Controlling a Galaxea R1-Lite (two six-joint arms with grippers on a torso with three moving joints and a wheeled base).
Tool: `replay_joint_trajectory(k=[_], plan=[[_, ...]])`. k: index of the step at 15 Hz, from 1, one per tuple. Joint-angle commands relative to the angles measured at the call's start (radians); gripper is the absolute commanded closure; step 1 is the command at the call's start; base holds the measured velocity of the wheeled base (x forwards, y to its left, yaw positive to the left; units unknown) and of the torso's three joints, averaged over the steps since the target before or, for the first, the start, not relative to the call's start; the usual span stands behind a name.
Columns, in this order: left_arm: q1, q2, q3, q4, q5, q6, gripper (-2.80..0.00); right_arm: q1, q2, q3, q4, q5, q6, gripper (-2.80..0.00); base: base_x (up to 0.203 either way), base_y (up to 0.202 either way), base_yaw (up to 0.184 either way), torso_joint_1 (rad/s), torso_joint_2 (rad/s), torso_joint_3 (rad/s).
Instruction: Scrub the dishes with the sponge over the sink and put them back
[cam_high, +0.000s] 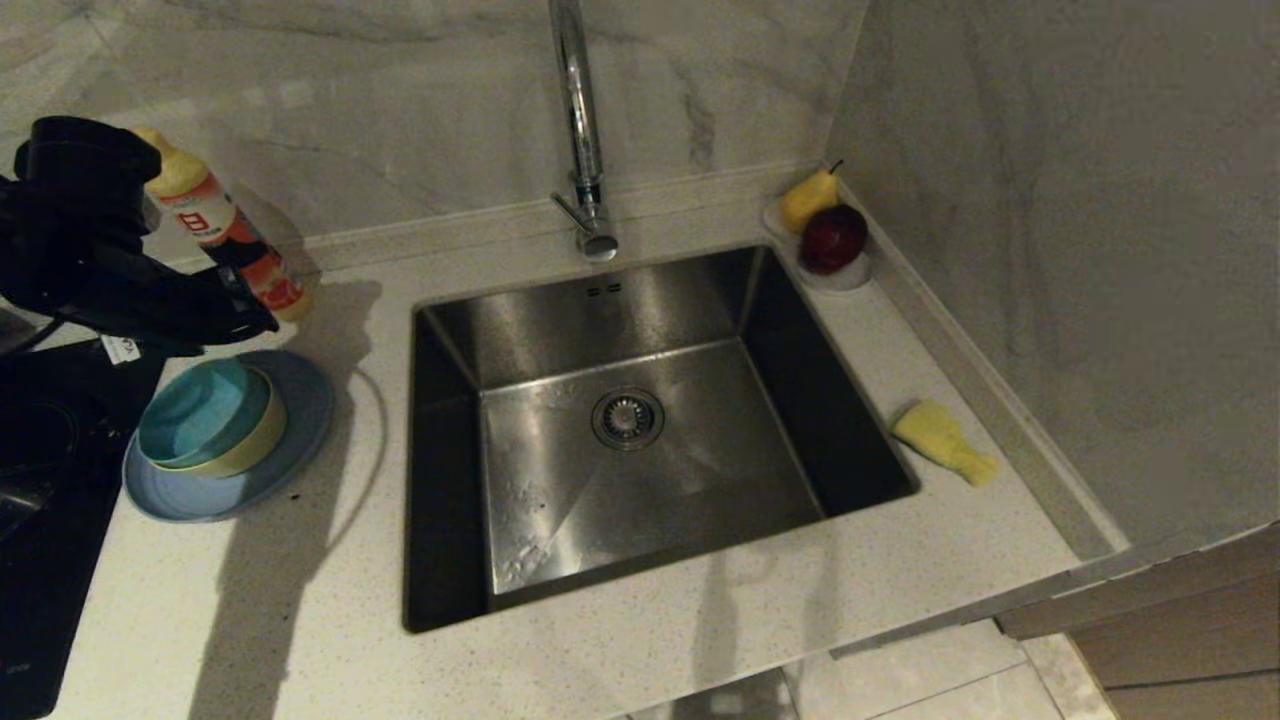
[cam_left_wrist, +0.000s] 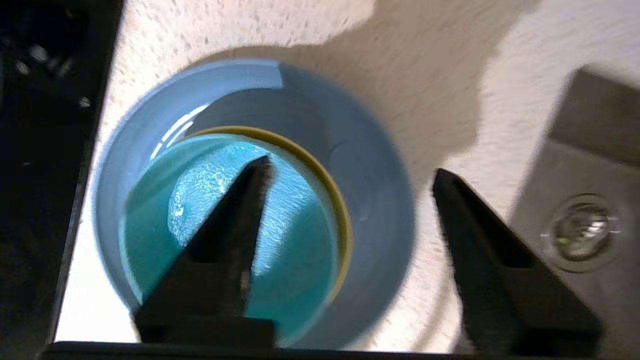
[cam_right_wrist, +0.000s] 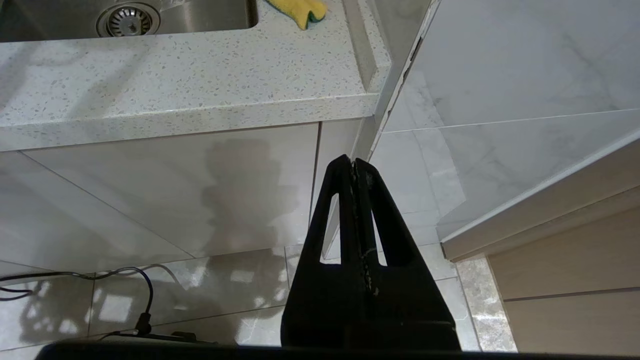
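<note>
The dishes sit stacked on the counter left of the sink (cam_high: 700, 480): a teal bowl (cam_high: 200, 415) inside a pale yellow bowl (cam_high: 262, 440), both on a light-blue plate (cam_high: 300, 420). My left gripper (cam_high: 245, 305) hovers just above and behind the stack. In the left wrist view this gripper (cam_left_wrist: 351, 169) is open and holds nothing; one finger (cam_left_wrist: 235, 225) hangs over the teal bowl (cam_left_wrist: 295, 250), the other over bare counter past the plate (cam_left_wrist: 370, 165). The yellow sponge (cam_high: 943, 440) lies on the counter right of the sink. My right gripper (cam_right_wrist: 354, 161) is shut, parked low in front of the cabinet.
A tall chrome tap (cam_high: 580, 120) rises behind the sink. A sauce bottle (cam_high: 225, 225) stands behind the dishes, close to my left arm. A black hob (cam_high: 40, 500) borders the plate on the left. A clear dish (cam_high: 845, 275) with a pear and an apple fills the back right corner.
</note>
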Motion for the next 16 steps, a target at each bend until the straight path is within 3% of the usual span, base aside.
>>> replay_joint_trajectory(k=[1, 3, 7, 9, 11, 13, 16], plan=[[-0.001, -0.054, -0.03, 0.044, -0.011, -0.005, 0.0, 0.0, 0.001, 0.0, 0.0, 0.001, -0.001, 0.0, 0.0, 0.0, 0.0, 0.0, 0.0, 0.0], [-0.011, -0.131, -0.013, 0.066, -0.096, 0.001, 0.0, 0.0, 0.0, 0.0, 0.0, 0.001, -0.002, 0.0, 0.0, 0.0, 0.0, 0.0, 0.0, 0.0], [-0.024, -0.305, 0.047, 0.054, -0.34, 0.01, 0.0, 0.0, 0.001, 0.0, 0.0, 0.001, -0.001, 0.0, 0.0, 0.0, 0.0, 0.0, 0.0, 0.0], [-0.026, -0.399, 0.089, 0.061, -0.41, 0.024, 0.0, 0.0, 0.001, 0.0, 0.0, 0.001, -0.001, 0.0, 0.0, 0.0, 0.0, 0.0, 0.0, 0.0], [-0.026, -0.528, 0.212, 0.056, -0.466, 0.098, 0.0, 0.0, 0.001, 0.0, 0.0, 0.001, -0.001, 0.0, 0.0, 0.0, 0.0, 0.0, 0.0, 0.0], [-0.026, -0.664, 0.319, 0.05, -0.502, 0.153, 0.0, 0.0, 0.001, 0.0, 0.0, 0.001, -0.001, 0.0, 0.0, 0.0, 0.0, 0.0, 0.0, 0.0], [-0.026, -0.856, 0.478, 0.046, -0.547, 0.182, 0.0, 0.0, 0.001, 0.0, 0.0, 0.001, -0.001, 0.0, 0.0, 0.0, 0.0, 0.0, 0.0, 0.0]])
